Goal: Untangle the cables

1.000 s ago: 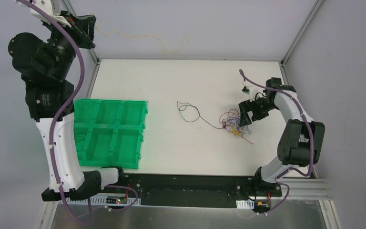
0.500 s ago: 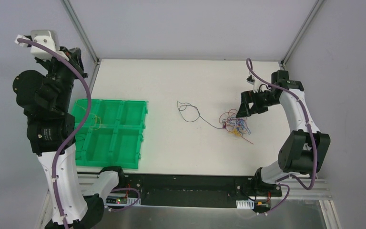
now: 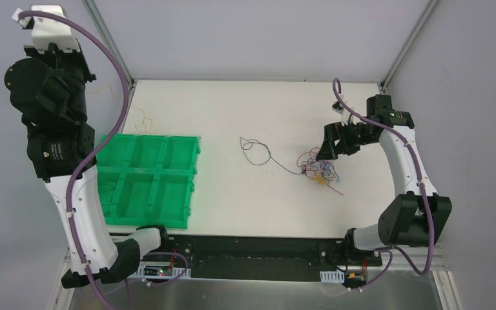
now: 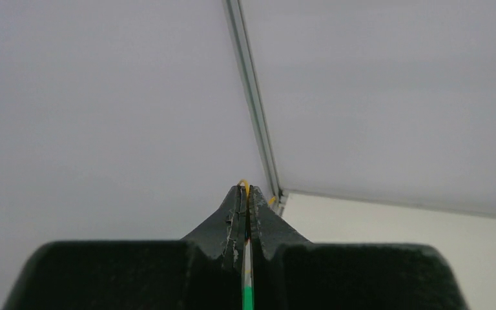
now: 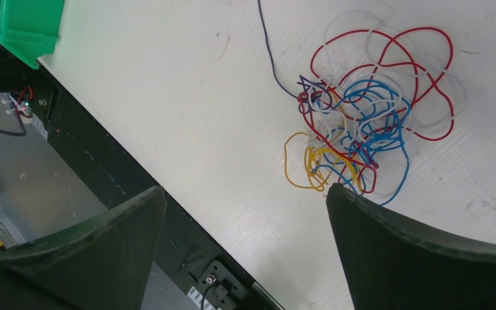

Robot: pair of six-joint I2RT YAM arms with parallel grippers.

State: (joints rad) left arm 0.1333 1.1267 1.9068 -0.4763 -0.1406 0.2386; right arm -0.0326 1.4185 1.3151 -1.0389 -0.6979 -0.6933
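A tangle of thin red, blue, yellow, white and purple cables point(image 3: 320, 169) lies on the white table at the right; it also shows in the right wrist view point(image 5: 361, 123). A dark grey cable point(image 3: 256, 150) trails out of it to the left. My right gripper point(image 3: 328, 145) is open and empty, held above the tangle's far side point(image 5: 244, 194). My left gripper point(image 4: 246, 188) is raised high at the far left and is shut on a yellow cable point(image 4: 244, 184). That cable's loose end point(image 3: 143, 119) hangs behind the green bin.
A green tray of several compartments point(image 3: 152, 137) stands at the table's left, its corner in the right wrist view point(image 5: 26, 26). Grey walls with metal corner posts point(image 3: 108, 45) close in the back and sides. A black rail point(image 3: 252, 255) runs along the near edge.
My left arm has swung left, carrying the yellow cable from the back wall past the tray to the table's far left. My right gripper has risen off the tangle.
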